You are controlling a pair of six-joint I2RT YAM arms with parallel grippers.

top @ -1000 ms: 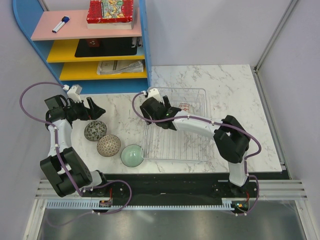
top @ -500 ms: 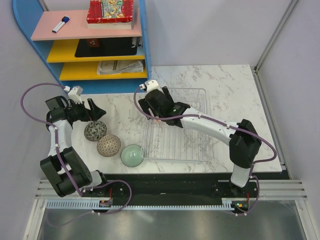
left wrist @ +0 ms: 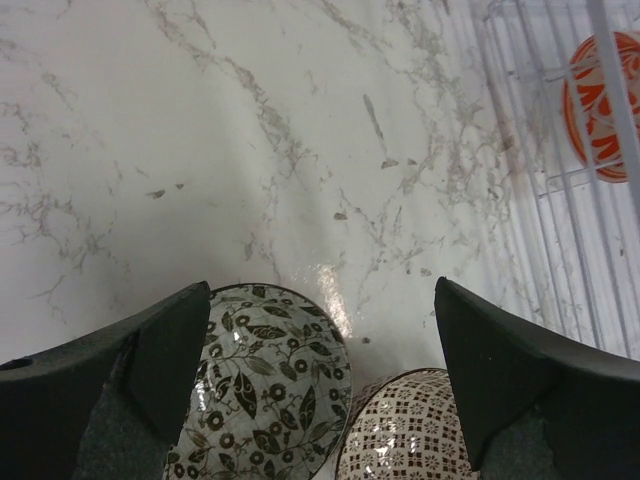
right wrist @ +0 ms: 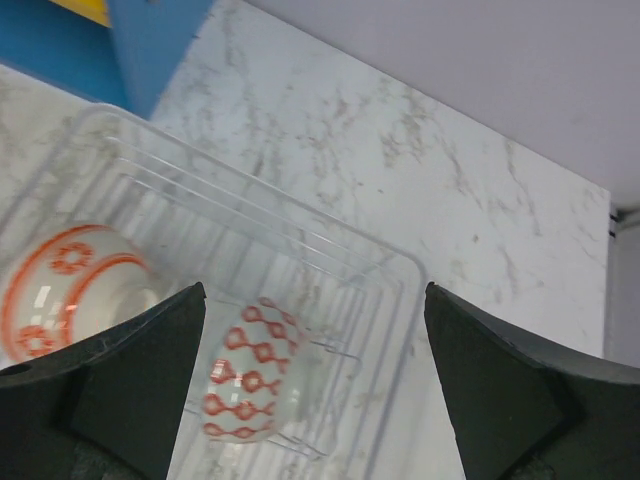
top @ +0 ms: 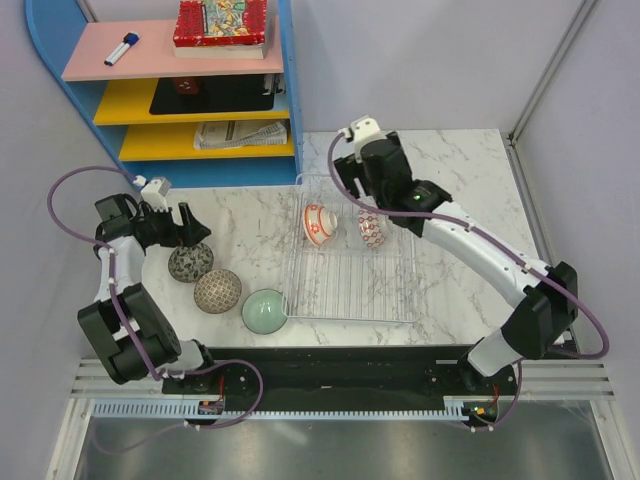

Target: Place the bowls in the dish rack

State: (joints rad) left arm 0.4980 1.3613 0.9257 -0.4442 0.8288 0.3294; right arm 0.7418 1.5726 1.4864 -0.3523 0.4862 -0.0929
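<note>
Trouble here would most likely come from crowding: my left gripper [left wrist: 320, 300], jaws spread fully and holding nothing, hangs over the grey speckled bowl [left wrist: 265, 390]. That bowl sits open side up on the marble table [left wrist: 200, 120] with the brown lattice bowl [left wrist: 405, 430] just beside it, perhaps touching. As I judge it, a straight drop could land one finger on the lattice bowl rather than in the narrow gap, shoving both. A pinch on that smooth glazed rim could also squirt the bowl loose. The grey bowl lies below the gripper, nearer its left finger than centred, so I would need to shift over it first. The green bowl [top: 264, 311] sits nearer my bases, just beside the near left corner of the rack [top: 350, 295]. My right gripper [right wrist: 312, 320], equally wide and empty, hovers above the rack's far end, where the orange flowered bowl [top: 318, 224] and the red-patterned bowl [right wrist: 250, 385] stand on edge side by side, clear of my fingers. A careless sweep there could topple them, or my two arms could meet over the rack.
</note>
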